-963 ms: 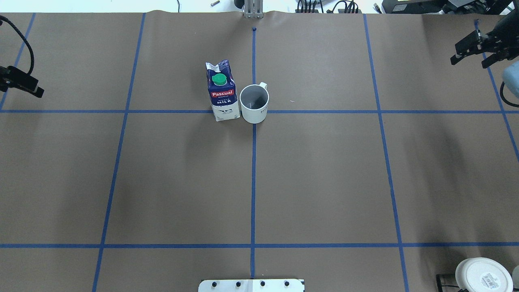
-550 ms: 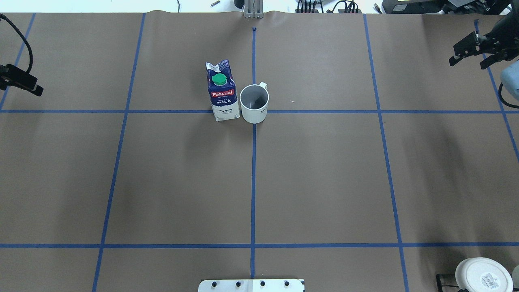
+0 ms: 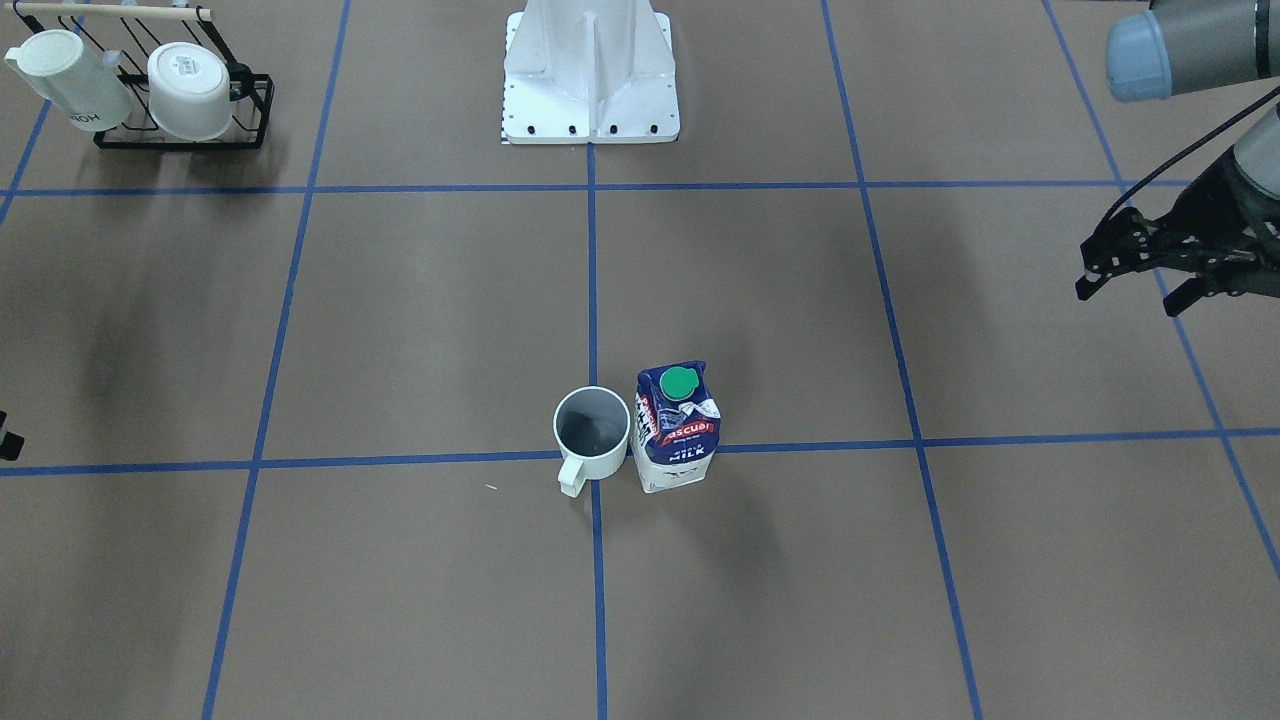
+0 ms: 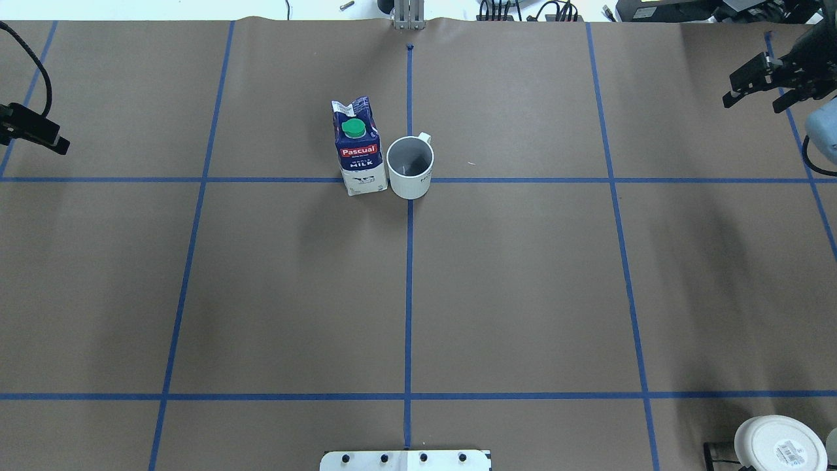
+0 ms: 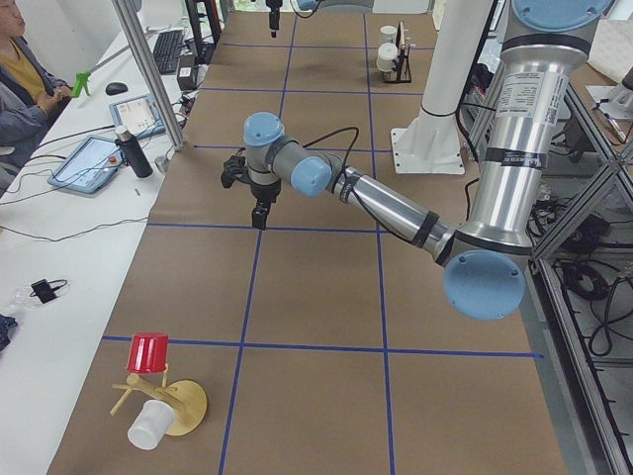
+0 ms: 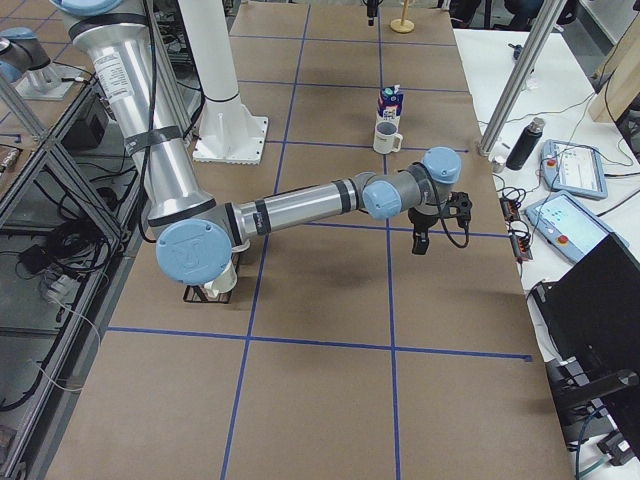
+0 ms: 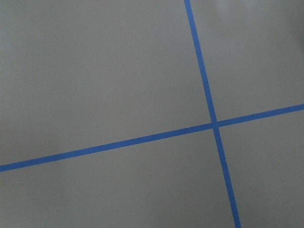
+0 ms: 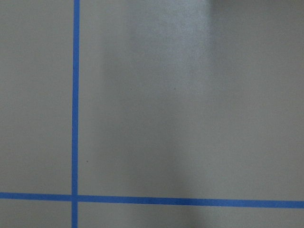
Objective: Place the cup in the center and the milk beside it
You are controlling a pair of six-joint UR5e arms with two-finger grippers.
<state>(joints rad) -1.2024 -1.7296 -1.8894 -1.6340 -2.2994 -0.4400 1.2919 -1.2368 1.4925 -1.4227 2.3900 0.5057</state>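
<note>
The white cup stands upright on the centre tape crossing, its handle toward the far side. The milk, a navy and white carton with a green cap, stands upright close beside it on the view's left; it is apart from both grippers. In the front-facing view the cup and milk stand side by side. My left gripper hangs open and empty far out at the table's left side, and also shows overhead. My right gripper is open and empty at the far right.
A black rack with two other white mugs stands near the robot's right side. The white robot base is at the table's near edge. A wooden stand with a red cup sits at the left end.
The right gripper has stayed in place. The left gripper has stayed in place. Cup and milk have not moved.
</note>
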